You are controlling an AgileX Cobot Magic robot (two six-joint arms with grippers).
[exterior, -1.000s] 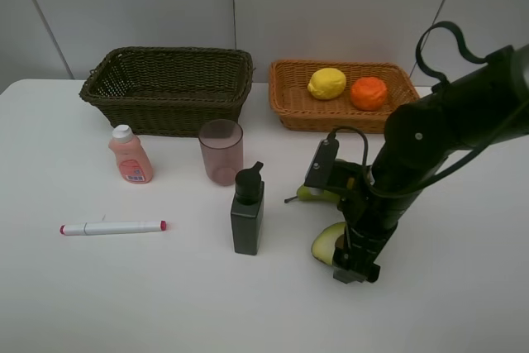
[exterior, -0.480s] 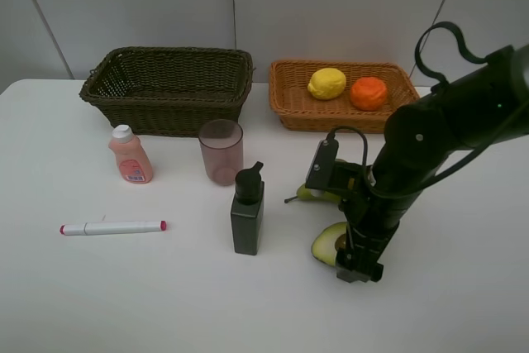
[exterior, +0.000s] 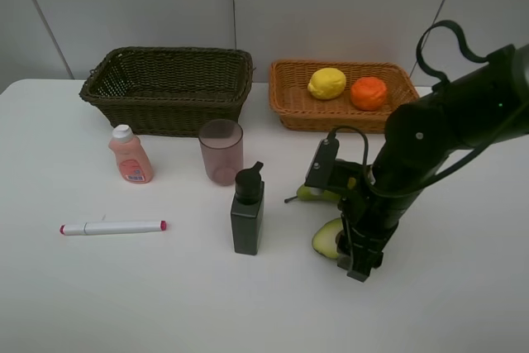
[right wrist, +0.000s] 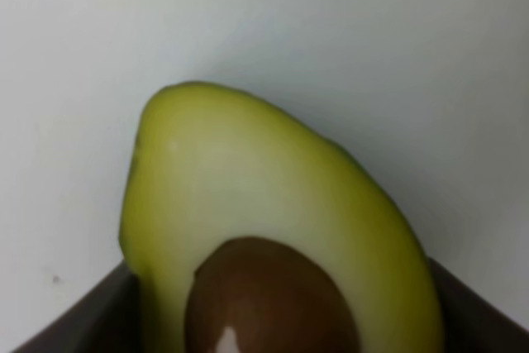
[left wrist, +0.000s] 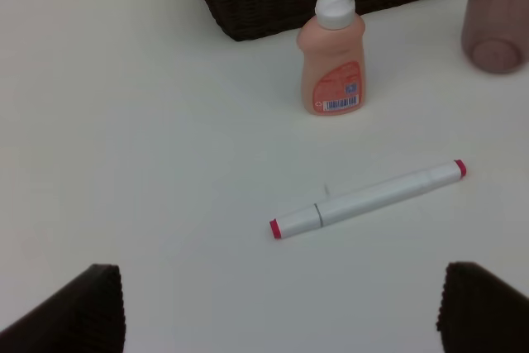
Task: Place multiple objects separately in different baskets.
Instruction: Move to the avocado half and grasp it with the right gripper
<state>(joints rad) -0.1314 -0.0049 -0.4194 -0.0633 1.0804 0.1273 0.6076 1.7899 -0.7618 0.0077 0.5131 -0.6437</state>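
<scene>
Gripping the avocado half (exterior: 327, 237) in the right hand (exterior: 355, 264), left hand (left wrist: 281, 310) spread open.

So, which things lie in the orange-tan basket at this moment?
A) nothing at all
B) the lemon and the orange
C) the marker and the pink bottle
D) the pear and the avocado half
B: the high view shows the toy lemon and the orange side by side inside the orange-tan basket.
</scene>
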